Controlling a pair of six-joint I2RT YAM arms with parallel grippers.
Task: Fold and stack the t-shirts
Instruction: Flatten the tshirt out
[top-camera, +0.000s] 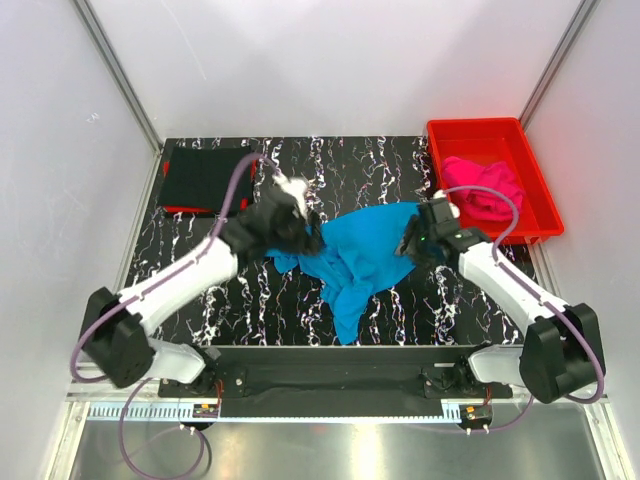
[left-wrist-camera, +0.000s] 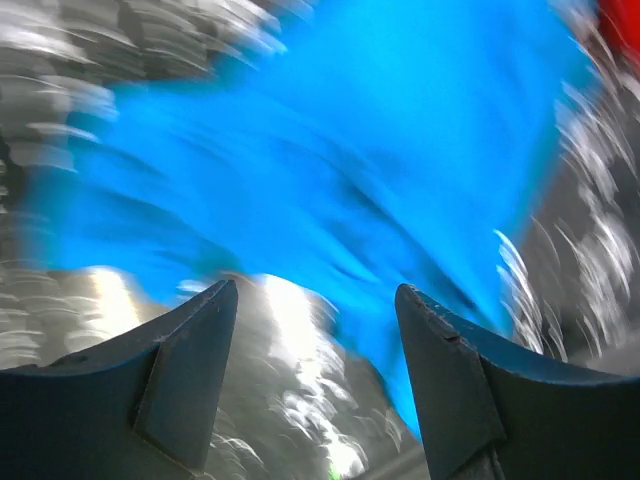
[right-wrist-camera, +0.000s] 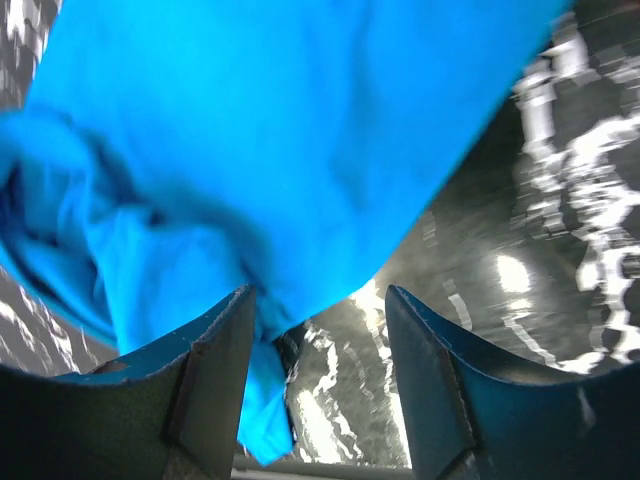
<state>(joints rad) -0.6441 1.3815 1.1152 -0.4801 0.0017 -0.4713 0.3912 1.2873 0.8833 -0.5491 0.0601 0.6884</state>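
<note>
The turquoise-blue t-shirt (top-camera: 360, 255) lies crumpled in the middle of the black marbled table. It also fills the left wrist view (left-wrist-camera: 330, 150) and the right wrist view (right-wrist-camera: 260, 140). My left gripper (top-camera: 297, 228) is open at the shirt's left edge, its jaws apart over bare table. My right gripper (top-camera: 417, 240) is open at the shirt's right edge, nothing between its jaws. The black t-shirt (top-camera: 205, 178) lies folded flat at the back left. The hot pink t-shirt (top-camera: 482, 187) is bunched in the red bin (top-camera: 535, 195).
The red bin stands at the back right corner. White walls and metal posts close in the table on three sides. The arm bases sit on the rail at the near edge.
</note>
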